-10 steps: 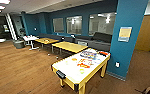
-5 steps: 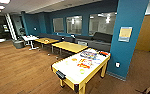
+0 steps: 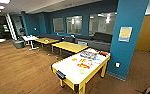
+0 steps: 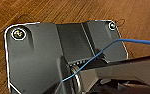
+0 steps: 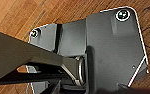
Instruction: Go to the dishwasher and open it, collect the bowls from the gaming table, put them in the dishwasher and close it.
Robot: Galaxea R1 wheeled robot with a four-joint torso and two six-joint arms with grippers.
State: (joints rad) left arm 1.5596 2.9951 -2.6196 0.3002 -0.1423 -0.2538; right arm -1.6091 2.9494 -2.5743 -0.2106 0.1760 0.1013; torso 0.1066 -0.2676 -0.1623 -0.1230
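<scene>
Nothing much has shifted over the last second: my head view frames the room almost exactly as it did a moment ago, so I judge the base is parked or barely creeping. That leaves the long white-topped gaming desk with yellow edges and legs (image 3: 81,68) right in front of me, its near end close to the lower edge of the view, standing just beside the teal square pillar (image 3: 130,37).

On that desk I can make out colourful flat boxes (image 3: 89,55) towards the far end and a few small round bowl-like shapes, one pale green (image 3: 82,71) near the front, though they are too blurred for me to count or name with confidence. Plain yellow-wood tables (image 3: 69,46) stand further back, near the dark sofas (image 3: 96,41) along the wall.

Both wrist views look down on the brown wooden plank floor (image 4: 66,10). I cannot tell how far the fingers on either arm are parted, nor whether they hold anything.

For the task, I read this as arrival at the bowl collection point, with no reach begun.
</scene>
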